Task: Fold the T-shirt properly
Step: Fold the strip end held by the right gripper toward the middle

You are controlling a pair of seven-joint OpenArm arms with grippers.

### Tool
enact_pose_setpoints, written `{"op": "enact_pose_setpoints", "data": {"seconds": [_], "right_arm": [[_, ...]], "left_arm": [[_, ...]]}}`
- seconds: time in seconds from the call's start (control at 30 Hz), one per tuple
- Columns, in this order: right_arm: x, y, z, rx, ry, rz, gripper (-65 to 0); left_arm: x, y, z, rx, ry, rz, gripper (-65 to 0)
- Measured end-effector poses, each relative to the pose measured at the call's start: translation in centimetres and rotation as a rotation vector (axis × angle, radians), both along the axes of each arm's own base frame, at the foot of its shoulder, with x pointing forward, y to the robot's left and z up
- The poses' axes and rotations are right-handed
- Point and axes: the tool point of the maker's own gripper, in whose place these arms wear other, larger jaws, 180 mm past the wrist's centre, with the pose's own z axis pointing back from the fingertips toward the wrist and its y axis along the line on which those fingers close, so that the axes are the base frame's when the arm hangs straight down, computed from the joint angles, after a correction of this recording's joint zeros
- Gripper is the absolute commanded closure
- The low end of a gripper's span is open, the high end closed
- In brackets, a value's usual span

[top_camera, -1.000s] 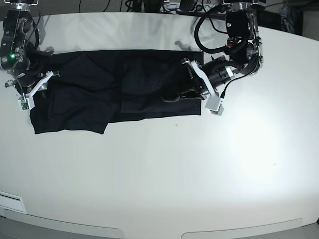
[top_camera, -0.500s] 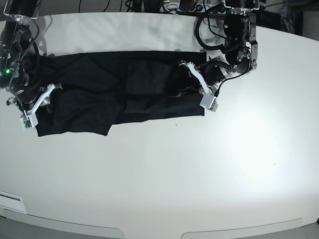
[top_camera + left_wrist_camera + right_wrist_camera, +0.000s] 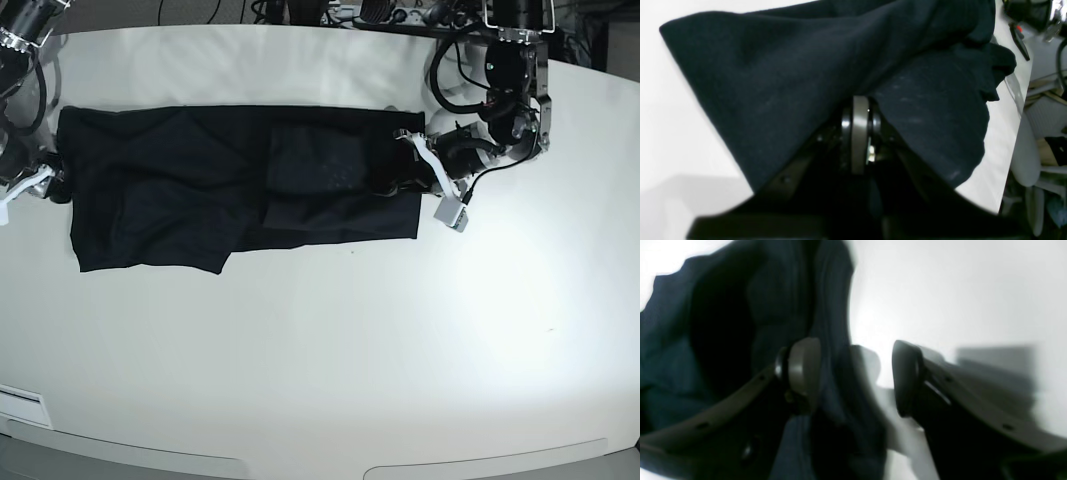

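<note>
My left gripper (image 3: 860, 133) is clamped on the shirt's (image 3: 230, 190) right edge; my right gripper (image 3: 853, 373) stands apart beside its left edge.

The near half of the desk (image 3: 330, 360) lay bare, open to either arm. The T-shirt (image 3: 230, 190) stretched across the far part, with the left pincer (image 3: 405, 185) clamped on its one end and the right pincer (image 3: 45, 185), jaws apart, crowding the other.
</note>
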Motion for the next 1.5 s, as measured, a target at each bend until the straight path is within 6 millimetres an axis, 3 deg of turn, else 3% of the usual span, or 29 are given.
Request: {"op": "enact_pose_setpoints", "data": {"seconds": [0.13,0.43,0.53,0.6,0.63,0.73,0.97,1.13,1.27,1.37,1.43,1.5], "right_arm": [[-1.1,1.9,-2.0,0.196,-0.005,0.06,-36.1],[-2.2,8.8,-1.8,0.47,-0.015,0.296,-36.0],[-2.2,10.3,-1.8,0.499,-0.007,0.336,-35.9],[-1.9,10.9,-1.9,0.5,-0.004,0.355,-31.2],[-1.8,11.1,-2.0,0.495,-0.002,0.36,-25.3],[-1.3,11.1,-2.0,0.472,0.011,0.379,0.0],[1.1,8.0,-0.9,0.274,0.022,0.402,0.0],[1.8,3.7,0.8,-0.008,0.046,0.418,0.0],[3.2,0.8,3.8,-0.217,0.034,0.367,0.0],[4.5,1.1,7.2,-0.31,-0.038,0.347,0.0],[5.2,2.6,9.5,-0.339,-0.106,0.358,0.0],[5.2,4.3,11.5,-0.392,-0.173,0.408,0.0]], "left_arm": [[0.7,0.1,0.2,0.013,-0.007,-0.001,0.0],[1.6,0.3,0.6,0.036,-0.016,-0.006,0.0],[1.6,0.3,0.6,0.036,-0.017,-0.006,0.0],[1.6,0.3,0.6,0.034,-0.017,-0.006,0.0],[1.6,0.3,0.7,0.032,-0.017,-0.006,0.0],[1.4,-0.1,1.0,0.007,-0.029,-0.028,0.0],[1.3,-1.2,3.7,-0.13,-0.071,-0.098,0.0],[2.2,0.7,4.7,-0.126,-0.081,-0.064,-4.6],[2.7,2.2,5.1,-0.123,-0.098,-0.015,-4.6],[2.2,2.4,4.6,-0.12,-0.082,-0.009,-4.4],[1.7,2.5,3.6,-0.087,-0.059,-0.012,0.0],[1.3,2.6,3.0,-0.073,-0.042,-0.004,0.0]]}}
